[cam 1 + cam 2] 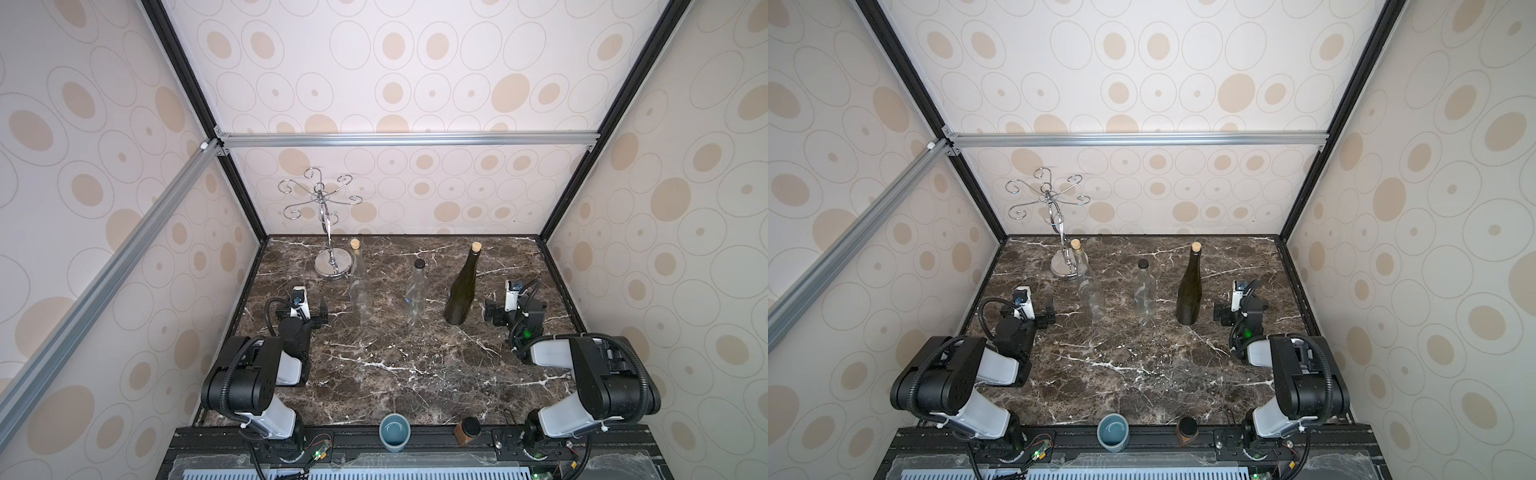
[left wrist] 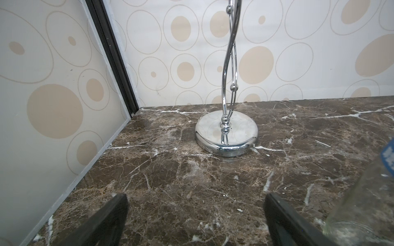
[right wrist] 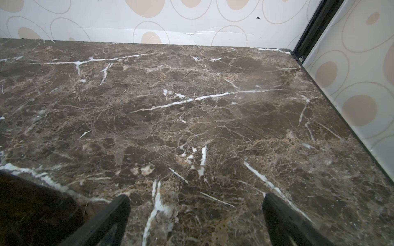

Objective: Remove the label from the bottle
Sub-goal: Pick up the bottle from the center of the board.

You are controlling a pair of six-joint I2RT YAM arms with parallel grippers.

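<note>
Three bottles stand upright in a row on the marble table (image 1: 395,365). In both top views they are a clear corked bottle (image 1: 360,291), a clear black-capped bottle (image 1: 417,295) and a dark green corked bottle (image 1: 462,291). In the left wrist view the clear corked bottle (image 2: 366,204) carries a blue and white label (image 2: 389,158). My left gripper (image 1: 308,311) stands open beside that bottle, over bare marble (image 2: 196,204). My right gripper (image 1: 513,311) is open and empty (image 3: 196,204), beside the green bottle (image 3: 32,213).
A chrome stemware rack (image 1: 330,266) stands at the back left, its base (image 2: 227,134) ahead of the left gripper. A blue cup (image 1: 394,432) and a small brown jar with a black lid (image 1: 467,430) sit at the front edge. Patterned walls close three sides.
</note>
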